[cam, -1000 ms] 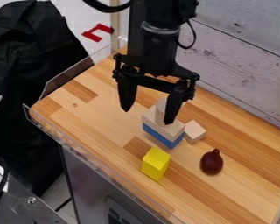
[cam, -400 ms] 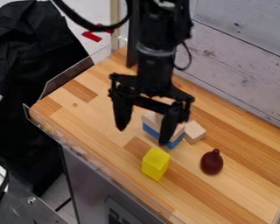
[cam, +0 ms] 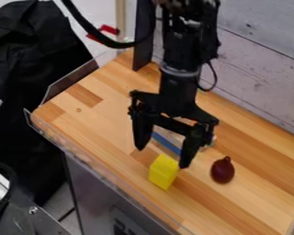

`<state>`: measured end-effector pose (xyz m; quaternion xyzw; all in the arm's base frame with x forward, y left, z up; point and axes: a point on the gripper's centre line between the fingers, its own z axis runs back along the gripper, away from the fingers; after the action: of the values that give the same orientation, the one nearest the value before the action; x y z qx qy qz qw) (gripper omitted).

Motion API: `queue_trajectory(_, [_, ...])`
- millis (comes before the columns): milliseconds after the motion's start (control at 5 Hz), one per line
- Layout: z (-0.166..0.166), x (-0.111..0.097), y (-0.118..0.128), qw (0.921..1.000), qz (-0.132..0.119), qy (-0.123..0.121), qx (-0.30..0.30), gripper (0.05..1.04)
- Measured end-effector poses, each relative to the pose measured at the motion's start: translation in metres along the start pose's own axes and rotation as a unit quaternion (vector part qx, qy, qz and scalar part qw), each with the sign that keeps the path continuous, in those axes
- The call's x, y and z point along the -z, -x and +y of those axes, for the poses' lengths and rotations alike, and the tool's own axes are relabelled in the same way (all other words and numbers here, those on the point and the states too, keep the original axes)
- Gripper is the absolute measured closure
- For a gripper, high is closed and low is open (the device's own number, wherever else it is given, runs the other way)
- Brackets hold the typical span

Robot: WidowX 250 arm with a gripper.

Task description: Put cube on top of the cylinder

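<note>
Yellow block [cam: 163, 174], likely my cube, stood on the tabletop [cam: 235, 204].
Camera view: my end effector [cam: 162, 158] hung wide open and empty, seemingly above the block's far side. I judged the step in hand to be the grasp; doing it well called for centring over the block, lowering with one finger on each side, and closing evenly, without knocking its top edge or the blue piece [cam: 166, 143] behind it.
</note>
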<state>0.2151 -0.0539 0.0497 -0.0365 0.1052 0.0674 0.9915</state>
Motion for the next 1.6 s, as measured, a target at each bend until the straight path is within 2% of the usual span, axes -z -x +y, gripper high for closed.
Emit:
queue_trajectory(400, [0.000, 0.014, 0.002, 0.9999, 0.013, 0.005, -0.003, 0.083])
queue_trajectory(800, [0.006, 0.044, -0.005, 0.9992, 0.029, 0.016, -0.021, 0.083])
queue_trajectory(1000, [0.009, 0.052, -0.005, 0.9987, 0.042, 0.015, -0.024, 0.083])
queue_trajectory(1200, [0.009, 0.053, -0.007, 0.9986, 0.044, 0.015, -0.025, 0.121])
queue_trajectory(1400, [0.008, 0.053, -0.008, 0.9986, 0.041, 0.021, -0.027, 0.399])
queue_trajectory(1600, [0.008, 0.053, -0.009, 0.9986, 0.039, 0.022, -0.028, 0.537])
